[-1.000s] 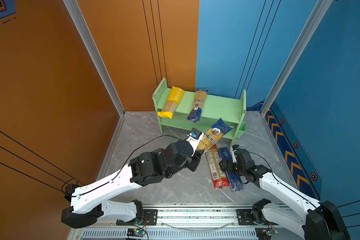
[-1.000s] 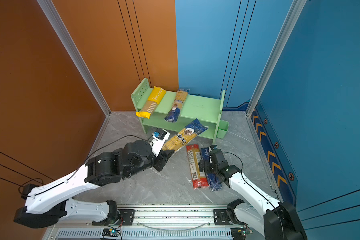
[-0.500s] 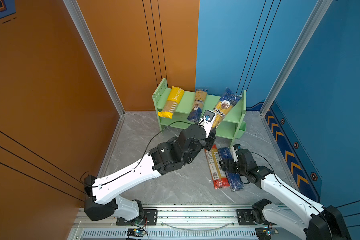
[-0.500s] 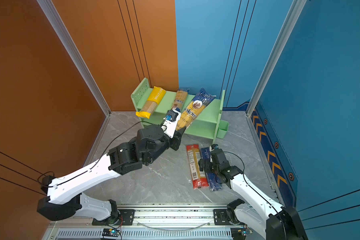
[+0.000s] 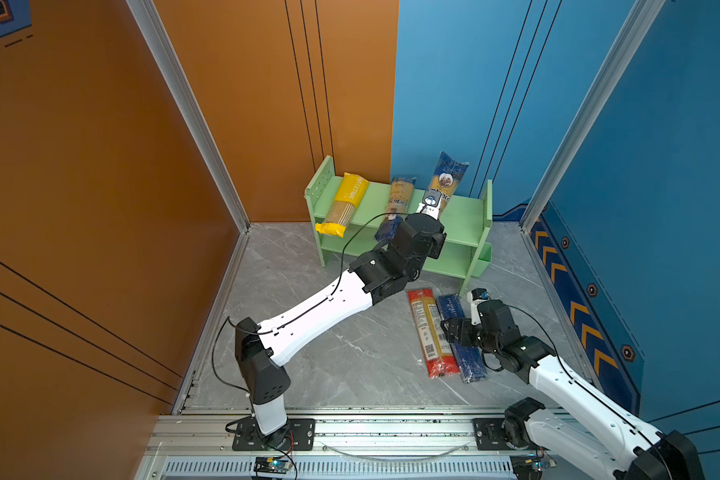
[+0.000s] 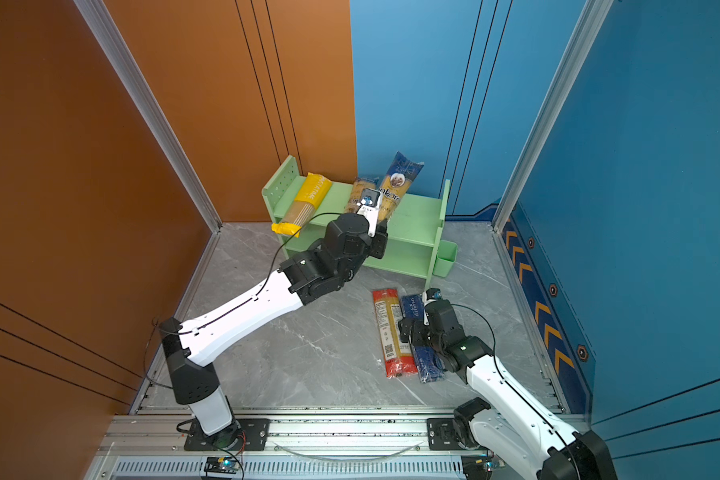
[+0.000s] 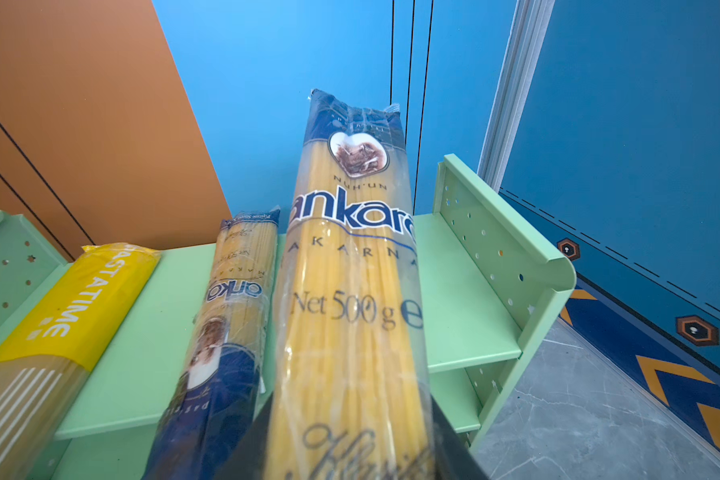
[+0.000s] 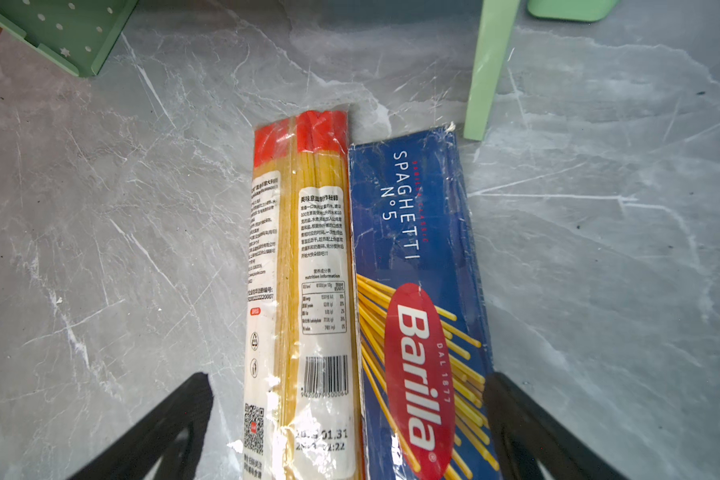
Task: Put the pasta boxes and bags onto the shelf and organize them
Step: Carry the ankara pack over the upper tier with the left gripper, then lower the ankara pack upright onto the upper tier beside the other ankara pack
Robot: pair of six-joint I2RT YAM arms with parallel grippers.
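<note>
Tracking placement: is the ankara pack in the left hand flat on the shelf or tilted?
Tilted: the ankara pack slants up over the shelf, gripped by left hand.

Overhead stereo pair, close wrist cameras

The gripped ankara pack [image 7: 350, 311] runs off the left wrist view's edge, hiding most of the left gripper [image 7: 350, 444]; the right wrist view crops the Barilla box [image 8: 420, 291].
</note>
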